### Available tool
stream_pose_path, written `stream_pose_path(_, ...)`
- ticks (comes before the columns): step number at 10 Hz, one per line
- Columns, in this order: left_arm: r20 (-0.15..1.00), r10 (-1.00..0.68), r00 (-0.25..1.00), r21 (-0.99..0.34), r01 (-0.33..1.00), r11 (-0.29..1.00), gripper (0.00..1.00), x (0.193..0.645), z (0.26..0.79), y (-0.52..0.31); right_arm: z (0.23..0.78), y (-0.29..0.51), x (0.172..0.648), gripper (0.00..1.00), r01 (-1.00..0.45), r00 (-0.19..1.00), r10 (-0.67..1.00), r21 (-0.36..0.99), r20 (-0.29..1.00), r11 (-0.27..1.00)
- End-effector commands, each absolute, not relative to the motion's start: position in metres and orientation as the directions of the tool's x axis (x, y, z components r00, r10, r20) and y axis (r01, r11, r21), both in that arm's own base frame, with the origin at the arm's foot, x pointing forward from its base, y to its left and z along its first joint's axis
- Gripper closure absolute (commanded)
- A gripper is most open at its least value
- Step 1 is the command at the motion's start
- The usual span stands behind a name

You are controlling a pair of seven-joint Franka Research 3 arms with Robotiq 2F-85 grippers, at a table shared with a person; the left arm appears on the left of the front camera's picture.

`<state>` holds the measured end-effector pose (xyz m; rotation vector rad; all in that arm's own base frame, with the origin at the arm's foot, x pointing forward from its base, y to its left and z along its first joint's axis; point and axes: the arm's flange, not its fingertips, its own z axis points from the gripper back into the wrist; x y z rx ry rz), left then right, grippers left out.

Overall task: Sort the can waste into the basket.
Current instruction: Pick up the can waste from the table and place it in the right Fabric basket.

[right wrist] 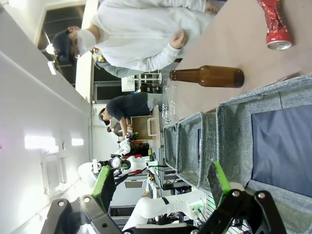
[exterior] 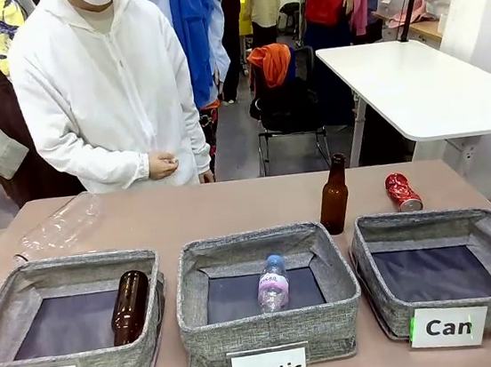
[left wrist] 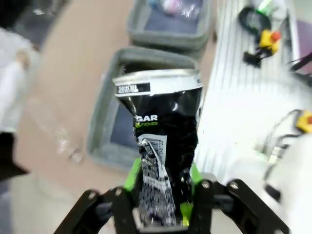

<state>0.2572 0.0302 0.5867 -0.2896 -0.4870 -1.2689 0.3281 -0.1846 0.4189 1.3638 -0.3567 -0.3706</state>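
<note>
Holding the dark crushed can (left wrist: 163,117) in our left gripper (left wrist: 163,183), we are clamping it low between the green pads, with the silver end pointing away from the wrist. We are hanging it over a grey bin (left wrist: 105,112) next to the Plastic bin (left wrist: 165,38). We are judging this one to be the Bottle bin, not the Can basket (exterior: 429,217), which is sitting at the far right with nothing in it. Our right gripper (right wrist: 161,180) is standing wide open over that basket's edge, carrying nothing. The red can (exterior: 402,192) is lying on the table just beyond it, close to an upright brown bottle (exterior: 333,195).

Risks we are noting:
- Releasing here would be dropping the can into the wrong bin.
- The crumpled body is giving the pads little flat purchase, so a fast sweep across could be shaking it loose.
- Reaching for the red can could be tipping the bottle.

The tabletop (exterior: 230,205) is looking smooth and pinkish-brown. A person in white (exterior: 104,93) is standing at the far edge, and a white table (exterior: 421,81) is sitting behind.
</note>
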Motion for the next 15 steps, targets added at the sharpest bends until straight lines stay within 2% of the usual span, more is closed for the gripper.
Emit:
stream_pose_path(1, 0.503, -0.852, 0.146, 0.079, 0.974, 0.213, 0.59, 0.293, 0.585, -0.057, 0.419, -0.185, 0.328, 0.00, 0.049, 0.890, -0.456, 0.985, 0.032, 0.166)
stream_pose_path(2, 0.501, -0.862, 0.083, 0.083, 0.986, 0.143, 0.59, 0.299, 0.580, -0.111, 0.442, -0.208, 0.314, 0.00, 0.042, 0.871, -0.487, 0.977, 0.066, 0.208)
stream_pose_path(4, 0.485, -0.874, -0.001, 0.029, 0.999, 0.015, 0.59, 0.308, 0.570, -0.216, 0.470, -0.249, 0.286, 0.00, 0.094, 0.852, -0.522, 0.970, 0.039, 0.226)
stream_pose_path(5, 0.465, -0.885, 0.000, 0.023, 1.000, 0.012, 0.59, 0.315, 0.562, -0.274, 0.480, -0.272, 0.265, 0.00, 0.126, 0.817, -0.574, 0.957, 0.050, 0.263)
stream_pose_path(6, 0.431, -0.902, -0.033, 0.112, 0.994, 0.017, 0.59, 0.320, 0.552, -0.326, 0.487, -0.294, 0.244, 0.00, 0.143, 0.784, -0.617, 0.946, 0.070, 0.289)
stream_pose_path(9, 0.445, -0.884, -0.141, 0.204, 0.978, -0.053, 0.59, 0.326, 0.539, -0.484, 0.487, -0.344, 0.191, 0.00, 0.130, 0.731, -0.675, 0.949, 0.104, 0.287)
stream_pose_path(10, 0.455, -0.872, -0.180, 0.247, 0.966, -0.070, 0.59, 0.322, 0.531, -0.527, 0.481, -0.353, 0.180, 0.00, 0.142, 0.721, -0.681, 0.935, 0.128, 0.326)
stream_pose_path(12, 0.465, -0.865, -0.189, 0.285, 0.957, -0.055, 0.59, 0.319, 0.500, -0.590, 0.470, -0.365, 0.160, 0.00, 0.125, 0.730, -0.662, 0.920, 0.169, 0.372)
stream_pose_path(13, 0.465, -0.868, -0.173, 0.252, 0.966, -0.058, 0.59, 0.318, 0.482, -0.608, 0.467, -0.368, 0.157, 0.00, 0.101, 0.726, -0.662, 0.924, 0.185, 0.369)
stream_pose_path(14, 0.456, -0.872, -0.176, 0.249, 0.966, -0.065, 0.59, 0.314, 0.469, -0.618, 0.472, -0.357, 0.166, 0.00, 0.150, 0.702, -0.699, 0.932, 0.134, 0.329)
stream_pose_path(15, 0.477, -0.853, -0.212, 0.267, 0.960, -0.089, 0.59, 0.313, 0.464, -0.627, 0.472, -0.357, 0.166, 0.00, 0.150, 0.702, -0.699, 0.932, 0.134, 0.329)
